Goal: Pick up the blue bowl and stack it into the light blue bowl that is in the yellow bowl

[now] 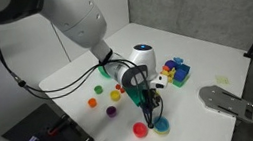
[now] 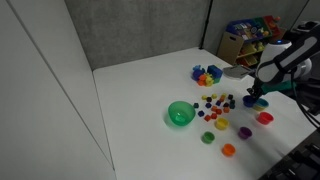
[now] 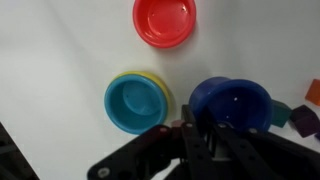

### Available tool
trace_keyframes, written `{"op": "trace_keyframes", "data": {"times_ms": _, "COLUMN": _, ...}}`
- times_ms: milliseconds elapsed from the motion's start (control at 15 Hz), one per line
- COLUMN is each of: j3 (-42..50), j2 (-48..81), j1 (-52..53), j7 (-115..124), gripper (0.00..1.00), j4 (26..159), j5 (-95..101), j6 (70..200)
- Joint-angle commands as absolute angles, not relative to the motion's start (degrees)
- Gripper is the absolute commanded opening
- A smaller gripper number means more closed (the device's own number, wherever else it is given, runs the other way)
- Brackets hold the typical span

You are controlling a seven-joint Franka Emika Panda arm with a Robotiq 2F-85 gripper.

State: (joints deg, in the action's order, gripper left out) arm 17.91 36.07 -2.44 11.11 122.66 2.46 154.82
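Right between the fingers (image 3: 192, 140), blue bowl (image 3: 236, 103).

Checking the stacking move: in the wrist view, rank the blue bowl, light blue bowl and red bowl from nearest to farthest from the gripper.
1. blue bowl: its rim is at the gripper, right of centre.
2. light blue bowl: to the left, nested in the yellow bowl.
3. red bowl: at the top of the view.

Wrist view. The gripped bowl (image 3: 235, 105) sits at the pincer (image 3: 200, 122), its rim between the fingers. Left of the pincer, the inner bowl (image 3: 135, 103) lies in the outer bowl (image 3: 162, 84). Ahead lies a lone bowl (image 3: 165, 20).
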Motion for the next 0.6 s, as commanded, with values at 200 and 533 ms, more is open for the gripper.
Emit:
{"op": "trace_keyframes", "data": {"times_ms": 200, "j3": 17.19, "j2": 34.73, "j1": -8.46, "j7": 12.39, "gripper": 0.04, "j4": 118.43, "j5": -1.81, "j6": 150.92}}
{"op": "trace_keyframes", "data": {"times_ms": 533, "j3": 17.43, "j2": 34.33, "j1": -12.11, "j7": 12.11, "gripper": 0.04, "j4": 118.25, "j5": -3.93, "j6": 150.58}}
